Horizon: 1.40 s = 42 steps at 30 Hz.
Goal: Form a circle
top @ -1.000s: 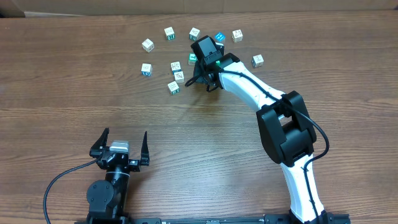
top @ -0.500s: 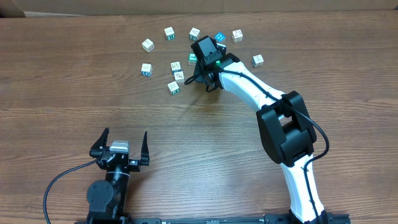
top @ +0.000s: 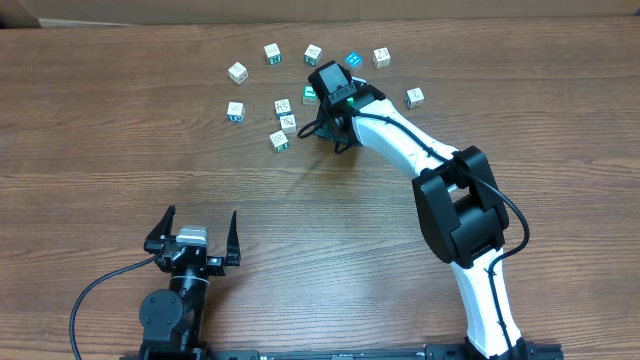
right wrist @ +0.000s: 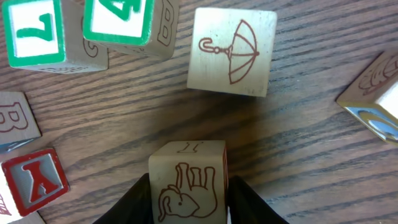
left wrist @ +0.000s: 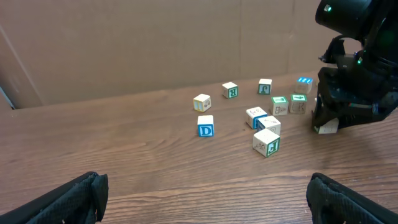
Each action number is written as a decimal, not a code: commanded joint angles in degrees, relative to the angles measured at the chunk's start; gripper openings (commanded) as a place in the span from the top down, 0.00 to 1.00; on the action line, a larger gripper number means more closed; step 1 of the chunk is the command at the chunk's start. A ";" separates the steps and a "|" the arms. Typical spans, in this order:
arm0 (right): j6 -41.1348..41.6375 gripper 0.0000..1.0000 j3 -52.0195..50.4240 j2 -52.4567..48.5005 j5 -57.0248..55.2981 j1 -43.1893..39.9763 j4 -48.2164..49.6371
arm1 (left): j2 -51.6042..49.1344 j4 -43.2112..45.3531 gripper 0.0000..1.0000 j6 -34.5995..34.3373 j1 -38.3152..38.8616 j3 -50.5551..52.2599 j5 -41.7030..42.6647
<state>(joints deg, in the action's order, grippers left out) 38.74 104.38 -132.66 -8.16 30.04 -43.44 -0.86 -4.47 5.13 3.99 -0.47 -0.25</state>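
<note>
Several small whitish letter cubes lie scattered at the far side of the table, in a loose arc from one cube (top: 237, 72) to another (top: 414, 97), with a few (top: 283, 106) inside it. My right gripper (right wrist: 188, 200) is shut on a cube with an elephant drawing (right wrist: 188, 185), which rests on the wood. From the left wrist, that cube (left wrist: 326, 126) shows under the dark right gripper (left wrist: 328, 124). An umbrella cube (right wrist: 231, 51) lies just beyond it. My left gripper (top: 199, 215) stands open and holds nothing near the front edge, far from the cubes.
Green-faced cubes (right wrist: 127, 22) and a red-letter cube (right wrist: 34, 180) crowd the held cube's left. A blue-faced cube (right wrist: 376, 93) sits to its right. The right arm (top: 455, 200) stretches across the right half of the table. A cardboard wall (left wrist: 155, 43) stands behind the cubes.
The right gripper's jaws have closed in on the elephant cube. The arm has barely shifted. The left arm has not moved.
</note>
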 commanded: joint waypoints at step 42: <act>-3.21 0.54 -0.07 -0.22 -0.81 -0.07 0.13 | 0.61 0.04 0.00 1.29 -0.33 0.20 -0.15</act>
<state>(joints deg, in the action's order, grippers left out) 35.53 104.38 -132.66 -8.40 30.02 -43.38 -0.86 -4.47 5.13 3.99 -0.47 -0.25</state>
